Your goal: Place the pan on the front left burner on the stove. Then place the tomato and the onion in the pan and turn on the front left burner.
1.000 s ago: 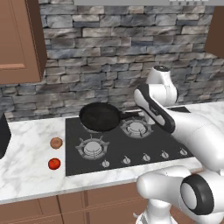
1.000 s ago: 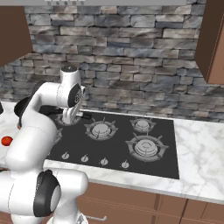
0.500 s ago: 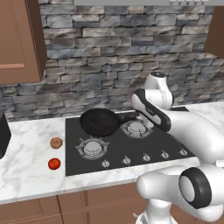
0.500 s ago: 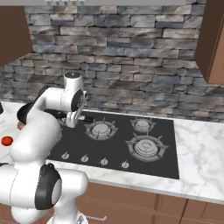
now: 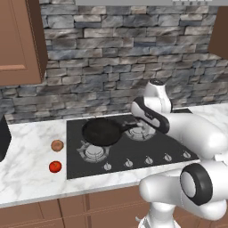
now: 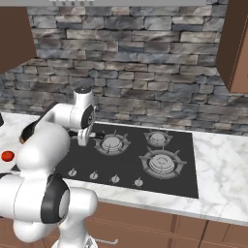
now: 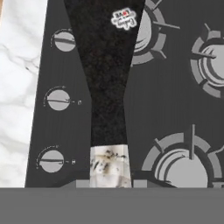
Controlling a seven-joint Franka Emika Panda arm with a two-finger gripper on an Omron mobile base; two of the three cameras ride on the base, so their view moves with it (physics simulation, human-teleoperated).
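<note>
The black pan (image 5: 101,132) hangs over the left side of the stove (image 5: 133,153), its near rim above the back of the front left burner (image 5: 94,152). My gripper (image 5: 135,125) is shut on the grey tip of its long handle. In the hand view the handle (image 7: 108,109) runs up from my gripper (image 7: 110,181) to the pan body (image 7: 103,30). The tan onion (image 5: 57,145) and the red tomato (image 5: 54,166) lie on the marble counter left of the stove. The tomato (image 6: 7,156) also shows beside my arm in the right base view.
A row of silver knobs (image 5: 147,160) runs along the stove's front edge, and three of them (image 7: 58,99) show left of the handle in the hand view. Other burners (image 6: 162,163) sit to the right. A stone wall stands behind, a wooden cabinet (image 5: 20,40) hangs upper left, and a dark appliance (image 5: 3,138) stands far left.
The pan has come forward and lower over the stove's left side, nearer the front left burner, carried by my shut gripper. Tomato and onion have not moved.
</note>
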